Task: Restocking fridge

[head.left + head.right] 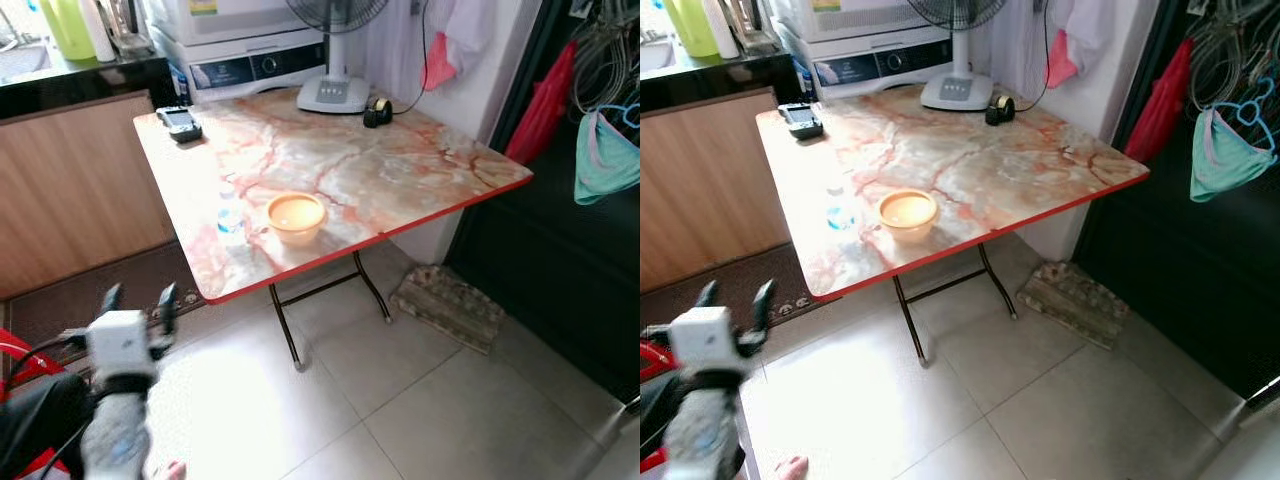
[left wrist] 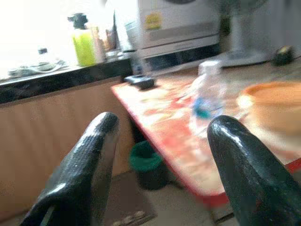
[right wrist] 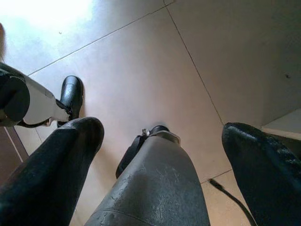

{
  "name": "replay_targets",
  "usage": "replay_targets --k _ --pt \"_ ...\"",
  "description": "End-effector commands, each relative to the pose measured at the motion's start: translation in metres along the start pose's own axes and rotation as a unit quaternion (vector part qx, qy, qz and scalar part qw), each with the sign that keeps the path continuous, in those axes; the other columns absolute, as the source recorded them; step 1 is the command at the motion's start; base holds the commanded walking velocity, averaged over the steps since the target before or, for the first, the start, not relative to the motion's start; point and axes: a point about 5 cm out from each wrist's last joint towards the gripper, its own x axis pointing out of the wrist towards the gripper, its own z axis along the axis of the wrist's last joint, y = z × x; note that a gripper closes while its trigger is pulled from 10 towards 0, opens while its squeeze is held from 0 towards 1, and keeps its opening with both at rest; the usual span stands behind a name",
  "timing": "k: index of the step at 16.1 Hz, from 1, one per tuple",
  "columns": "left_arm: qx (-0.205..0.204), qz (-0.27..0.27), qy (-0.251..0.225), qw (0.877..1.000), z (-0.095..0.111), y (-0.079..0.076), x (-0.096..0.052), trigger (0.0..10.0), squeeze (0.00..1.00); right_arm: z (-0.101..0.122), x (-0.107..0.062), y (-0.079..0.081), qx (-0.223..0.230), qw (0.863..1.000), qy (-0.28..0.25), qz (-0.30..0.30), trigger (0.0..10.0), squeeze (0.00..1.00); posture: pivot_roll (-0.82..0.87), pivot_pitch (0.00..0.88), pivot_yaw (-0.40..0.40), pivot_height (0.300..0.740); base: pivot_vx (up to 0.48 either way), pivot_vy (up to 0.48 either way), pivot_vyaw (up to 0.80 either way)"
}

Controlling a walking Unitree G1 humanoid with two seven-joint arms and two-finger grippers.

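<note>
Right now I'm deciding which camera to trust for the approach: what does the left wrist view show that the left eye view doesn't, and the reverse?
Left wrist view alone: a green bin under the table by the wooden cabinet, seen between the open left gripper fingers. Left eye view alone: the floor mat and hanging clothes. Both: the marble table, water bottle, orange bowl, dark device and green jug.

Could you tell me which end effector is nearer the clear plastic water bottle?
Left. The left end effector is raised toward the clear plastic water bottle; the right end effector hangs over the floor.
</note>
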Motion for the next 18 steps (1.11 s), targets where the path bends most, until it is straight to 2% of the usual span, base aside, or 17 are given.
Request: replay_targets --k 1,2,4,7,10,11,13,15,18 --pt "-0.014 -0.013 -0.007 1.000 0.009 -0.012 0.004 10.0 0.00 -0.024 -0.005 0.000 -0.011 0.999 0.040 -0.002 10.0 0.00 0.18 0.000 -0.010 0.740 0.000 0.000 0.00" --pt "-0.032 -0.027 -0.010 0.999 0.017 -0.023 0.007 10.0 0.00 -0.024 -0.006 -0.006 0.005 0.999 0.035 -0.015 10.0 0.00 0.17 0.000 -0.003 0.740 0.000 0.000 0.00" --pt "-0.037 -0.063 -0.020 0.997 0.026 -0.041 0.010 10.0 0.00 -0.024 -0.009 -0.020 -0.003 0.999 0.035 -0.037 10.0 0.00 0.15 0.000 -0.001 0.740 0.000 0.000 0.00" --pt "-0.041 -0.056 -0.018 0.997 0.031 -0.039 0.014 10.0 0.00 -0.022 -0.009 -0.021 -0.058 0.997 0.042 -0.007 10.0 0.00 0.13 0.000 -0.018 0.740 0.000 0.000 0.00" --pt "-0.054 -0.024 -0.019 0.998 0.040 -0.037 0.016 10.0 0.00 -0.023 -0.008 -0.020 -0.107 0.992 0.061 0.005 10.0 0.00 0.13 0.000 -0.029 0.740 0.291 0.000 0.00" --pt "-0.046 -0.046 -0.014 0.998 0.043 -0.042 0.015 10.0 0.00 -0.023 -0.008 -0.020 -0.110 0.992 0.060 -0.001 10.0 0.00 0.14 0.000 -0.022 0.740 0.304 0.000 0.00" --pt "-0.039 -0.042 -0.017 0.998 0.047 -0.037 0.015 10.0 0.00 -0.024 -0.008 -0.019 -0.078 0.996 0.053 -0.011 10.0 0.00 0.16 0.000 -0.010 0.740 0.319 0.000 0.64" --pt "-0.036 -0.042 -0.018 0.998 0.049 -0.035 0.017 10.0 0.00 -0.024 -0.008 -0.019 -0.073 0.996 0.049 -0.017 10.0 0.00 0.15 0.000 -0.006 0.740 0.324 0.000 0.68" --pt "-0.035 -0.047 -0.021 0.998 0.053 -0.034 0.024 10.0 0.00 -0.026 -0.009 -0.018 -0.051 0.997 0.046 -0.030 10.0 0.00 0.14 0.000 0.001 0.740 0.329 0.000 0.00"
